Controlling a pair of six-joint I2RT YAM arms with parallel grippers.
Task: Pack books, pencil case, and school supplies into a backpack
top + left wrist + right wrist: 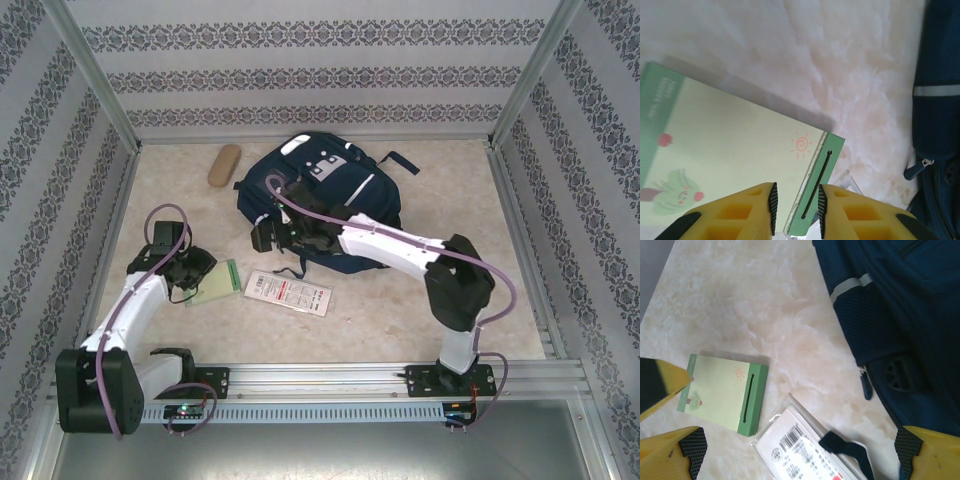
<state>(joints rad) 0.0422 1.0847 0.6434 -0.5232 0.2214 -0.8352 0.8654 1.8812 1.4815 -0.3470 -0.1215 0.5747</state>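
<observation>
- Left claw [796,205]: 2 yellow fingers slightly parted and holding nothing. They hover over the green spine edge of the pale green pad [735,145], which lies flat directly beneath.
- Right claw [797,452]: jaws spread wide and empty. The white barcoded packet [790,442] lies below it, the navy backpack [910,315] to its right, and the pad to its left.

The left hand [795,210] hangs narrowly parted, the right hand [800,445] spread wide.
</observation>
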